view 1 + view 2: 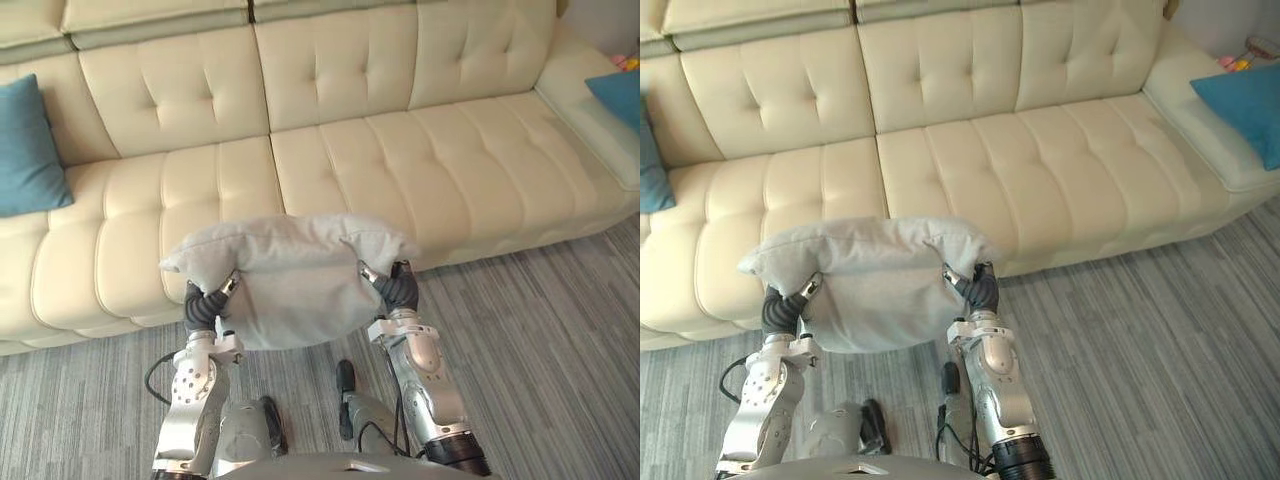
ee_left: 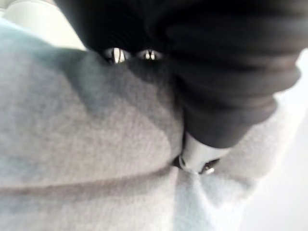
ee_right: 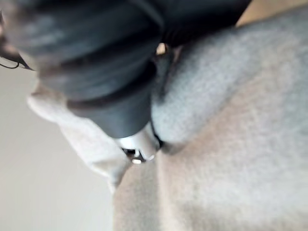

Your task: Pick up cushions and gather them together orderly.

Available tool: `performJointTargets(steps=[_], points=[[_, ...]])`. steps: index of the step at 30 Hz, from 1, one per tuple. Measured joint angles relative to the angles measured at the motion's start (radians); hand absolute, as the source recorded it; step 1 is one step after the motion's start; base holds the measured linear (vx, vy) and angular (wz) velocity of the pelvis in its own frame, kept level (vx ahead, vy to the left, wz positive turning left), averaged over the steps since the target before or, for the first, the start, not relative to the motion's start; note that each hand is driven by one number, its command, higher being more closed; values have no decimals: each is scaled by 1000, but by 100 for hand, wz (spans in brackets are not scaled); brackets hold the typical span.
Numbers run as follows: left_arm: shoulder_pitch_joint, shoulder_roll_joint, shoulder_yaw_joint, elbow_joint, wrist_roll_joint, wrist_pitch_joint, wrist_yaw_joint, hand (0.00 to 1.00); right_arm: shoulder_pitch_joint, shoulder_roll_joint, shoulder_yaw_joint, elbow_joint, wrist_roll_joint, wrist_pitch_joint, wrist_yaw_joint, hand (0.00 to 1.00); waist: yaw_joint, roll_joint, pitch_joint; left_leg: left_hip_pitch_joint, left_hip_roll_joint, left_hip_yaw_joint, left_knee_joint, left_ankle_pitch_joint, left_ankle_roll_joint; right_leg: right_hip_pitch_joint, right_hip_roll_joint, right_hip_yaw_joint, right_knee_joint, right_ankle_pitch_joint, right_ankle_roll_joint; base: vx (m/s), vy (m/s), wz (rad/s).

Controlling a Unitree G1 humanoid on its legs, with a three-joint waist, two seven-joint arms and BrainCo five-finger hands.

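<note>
The grey cushion (image 1: pixel 290 275) hung in the air above the striped carpet (image 1: pixel 545 345), just in front of the cream sofa (image 1: pixel 400 160). The left hand (image 1: pixel 203 307) pinched its left side and the right hand (image 1: pixel 397 290) its right side, thumbs dug into the fabric. One blue cushion (image 1: pixel 25 150) leaned at the sofa's left end, and another blue cushion (image 1: pixel 1243 105) lay at the right end
</note>
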State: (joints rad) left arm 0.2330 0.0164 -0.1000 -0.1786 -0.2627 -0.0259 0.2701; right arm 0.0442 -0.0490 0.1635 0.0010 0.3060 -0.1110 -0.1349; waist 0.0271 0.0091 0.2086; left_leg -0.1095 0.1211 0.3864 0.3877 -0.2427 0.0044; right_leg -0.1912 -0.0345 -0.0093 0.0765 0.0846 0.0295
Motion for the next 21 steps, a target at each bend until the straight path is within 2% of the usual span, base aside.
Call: performJointTargets(steps=[2, 3, 5, 9, 14, 17, 18, 21], points=[[37, 0, 3, 0, 1, 2, -16, 100, 9, 0, 0, 25, -1, 24, 22, 100, 10, -7, -61, 29, -22, -1, -79, 24, -5, 49, -8, -7, -91, 7, -25, 69, 51, 0], [53, 0, 10, -1, 1, 2, -22, 100, 12, 0, 2, 25, -3, 29, 32, 100, 16, -13, -85, 30, -38, -12, -87, 24, -5, 49, -18, -4, -96, 32, -20, 56, 69, 17], [89, -1, 15, -1, 1, 4, -38, 100, 15, -2, 2, 27, -26, 30, 49, 100, 7, -12, -110, 40, -65, -36, -96, 26, -14, 49, -34, -3, -82, 65, 7, 4, 65, 26], [115, -6, 18, 0, 1, 6, -60, 100, 16, -1, -9, 31, -38, 30, 68, 100, 10, -11, -126, 27, -75, -93, -74, 28, -3, 72, -34, -2, -118, 93, 30, 44, 25, 5], [115, -6, 17, 4, 1, 11, -70, 100, 16, -1, -16, 49, -38, 30, 69, 100, 7, -13, -127, 17, -86, -113, -56, 8, 13, 85, -42, -1, -156, 99, 24, -43, 32, 1], [115, -10, 18, 5, 1, 15, -73, 100, 16, -1, -19, 50, -38, 30, 69, 100, 13, -12, -127, -2, -85, -117, -17, -18, 19, 27, -44, 0, -51, 50, 35, -104, 67, -7], [115, -11, 18, 7, 1, 17, -73, 100, 15, -1, -21, 51, -38, 30, 69, 100, 6, -13, -126, -13, -84, -122, 15, -35, 27, -18, -48, -1, 59, 15, 45, -64, 85, -2], [108, -13, 18, 30, 0, 17, -73, 100, 15, -1, -21, 52, -39, 30, 68, 100, -3, -11, -120, -9, -80, -123, 48, -55, 42, -71, -62, -25, 211, 3, 36, -69, 111, 3]])
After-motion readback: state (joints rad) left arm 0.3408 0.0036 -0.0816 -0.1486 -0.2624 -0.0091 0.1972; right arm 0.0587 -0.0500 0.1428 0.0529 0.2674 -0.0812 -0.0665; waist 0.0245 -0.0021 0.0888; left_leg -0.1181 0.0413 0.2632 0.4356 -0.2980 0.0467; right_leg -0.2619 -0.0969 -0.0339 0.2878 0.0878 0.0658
